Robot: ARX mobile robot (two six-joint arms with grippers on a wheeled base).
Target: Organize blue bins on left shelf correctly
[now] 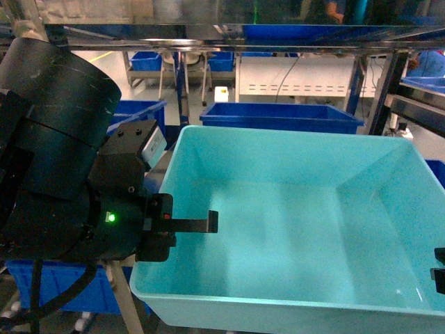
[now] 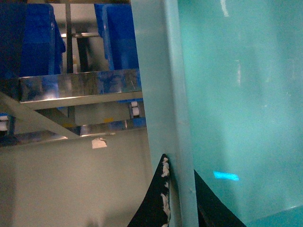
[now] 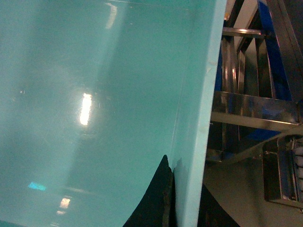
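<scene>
A light turquoise blue bin (image 1: 292,229) fills the middle of the head view, empty and glossy inside. My left gripper (image 1: 201,224) is shut on the bin's left wall, one black finger inside it. In the left wrist view the left gripper (image 2: 180,189) pinches the rim (image 2: 163,94) between both fingers. My right gripper (image 3: 184,189) is shut on the right wall (image 3: 199,94); in the head view only its edge (image 1: 439,268) shows. The left shelf's steel rail (image 2: 80,90) and white rollers (image 2: 136,111) lie left of the bin.
A steel shelf beam (image 1: 229,31) crosses above the bin. Royal-blue crates stand behind it (image 1: 278,115), at the left (image 1: 139,111) and below left (image 1: 62,285). More steel framing (image 3: 251,106) stands close to the bin's right side.
</scene>
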